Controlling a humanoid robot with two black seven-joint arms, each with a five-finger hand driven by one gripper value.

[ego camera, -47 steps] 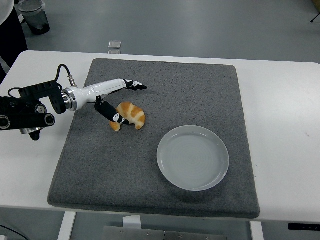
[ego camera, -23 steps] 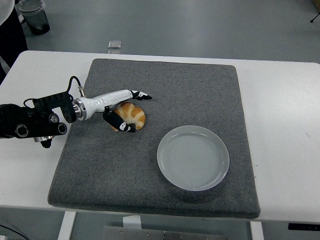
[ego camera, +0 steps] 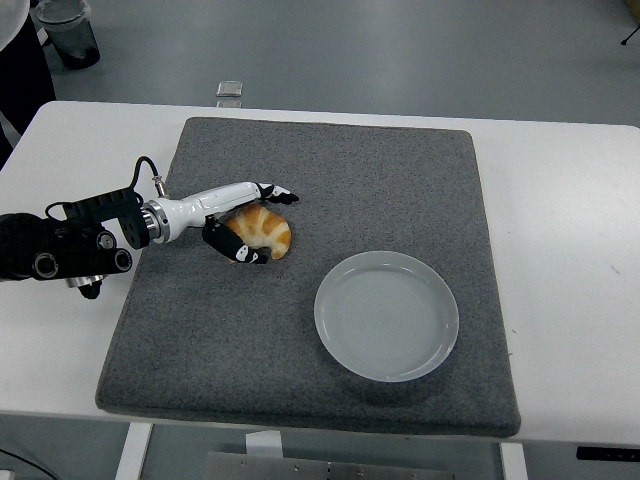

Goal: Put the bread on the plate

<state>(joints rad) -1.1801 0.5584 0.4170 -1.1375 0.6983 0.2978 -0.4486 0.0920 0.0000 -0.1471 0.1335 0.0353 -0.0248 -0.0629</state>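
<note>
A golden croissant-shaped bread [ego camera: 264, 231] lies on the grey mat [ego camera: 400, 180], left of centre. My left hand [ego camera: 271, 227] reaches in from the left and brackets it. The long fingers [ego camera: 277, 194] stretch over its far side, and the thumb [ego camera: 240, 250] rests against its near side. The fingers look nearly straight, not clamped, and the bread still sits on the mat. An empty white plate [ego camera: 322, 318] stands on the mat to the right and nearer me, well apart from the bread. The right arm does not show.
The mat covers most of the white table [ego camera: 570, 220]. My black forearm housing [ego camera: 60, 248] lies over the table's left edge. Beyond the table, a dark bin [ego camera: 68, 32] and a small grey object [ego camera: 229, 91] are on the floor.
My left hand came forward to the right and closed in around the bread, thumb sliding along its near side. The bread stayed in about the same place on the mat. The plate stayed put.
</note>
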